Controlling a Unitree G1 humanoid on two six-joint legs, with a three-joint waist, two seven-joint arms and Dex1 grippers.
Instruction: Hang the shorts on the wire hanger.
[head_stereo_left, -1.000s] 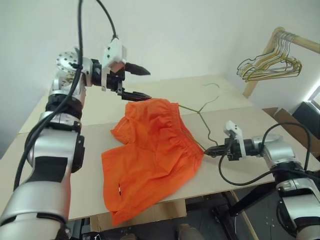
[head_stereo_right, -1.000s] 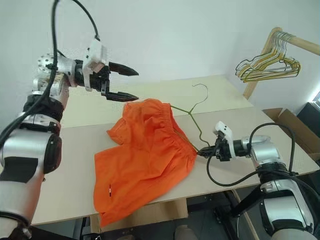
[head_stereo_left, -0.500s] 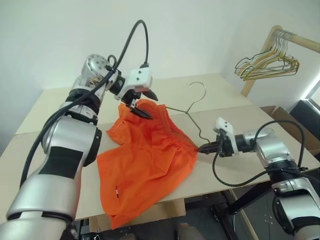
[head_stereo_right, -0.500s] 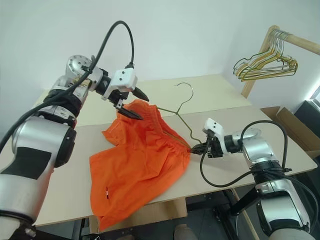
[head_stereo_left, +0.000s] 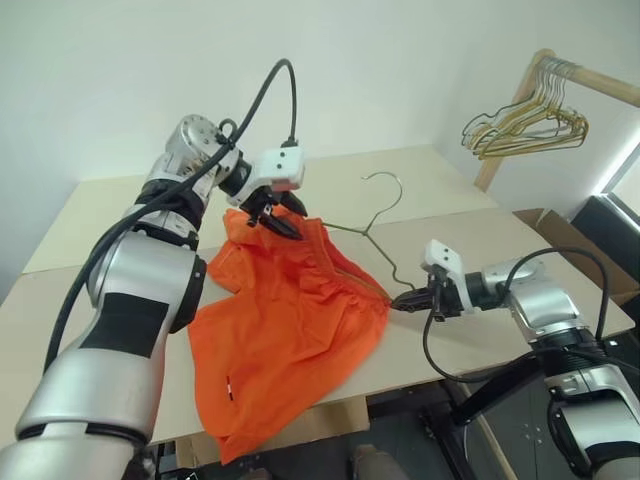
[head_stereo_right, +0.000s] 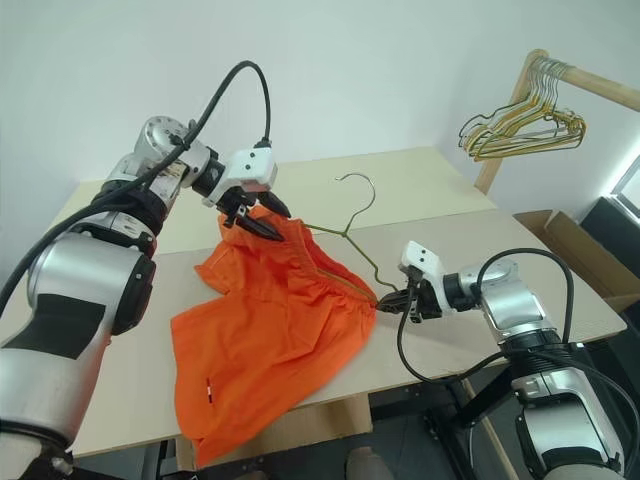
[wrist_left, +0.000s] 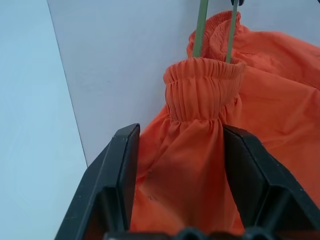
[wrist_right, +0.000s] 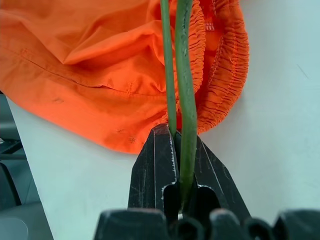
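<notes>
Pale beige surface made of two boards with a seam between them; wooden rack at the far right carrying a bunch of gold and cream hangers; open cardboard box beside the surface; white wall behind.

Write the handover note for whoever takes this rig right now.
Right gripper: shut on the hanger's end, at the shorts' near corner.
Left gripper: jaws part open around the shorts' far waistband, fabric between them, not clamped.
Shorts lie crumpled on the table; the hanger's two wires run into the waistband opening, hook poking out on the far side.
Done: hanger gripped and partly threaded into the waistband.
Left: close the left gripper on the waistband, spread the shorts along the hanger, lift.
</notes>
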